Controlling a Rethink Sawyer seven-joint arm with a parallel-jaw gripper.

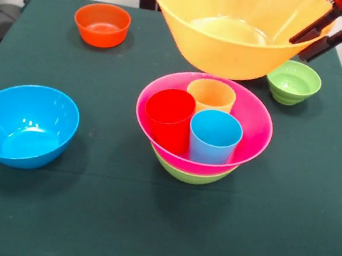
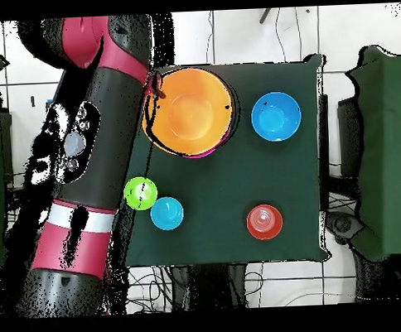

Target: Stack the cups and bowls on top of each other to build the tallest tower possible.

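Yellow-orange bowl (image 1: 237,28) hangs in the air, its rim pinched by the gripper (image 1: 314,33); top cut off. Below it: pink bowl (image 1: 253,137) nested in a green bowl (image 1: 190,174), holding three cups (image 1: 211,137). The overhead view hides this stack. Loose bowls, four: blue (image 1: 23,124), orange (image 1: 101,24), green (image 1: 294,82), small blue (image 2: 167,213).

Green-clothed table (image 1: 30,210). Directly on it: blue bowl (image 1: 23,124) at left, orange bowl (image 1: 101,24) far left, small green bowl (image 1: 293,82) far right, green bowl (image 1: 191,173) at centre under pink bowl.
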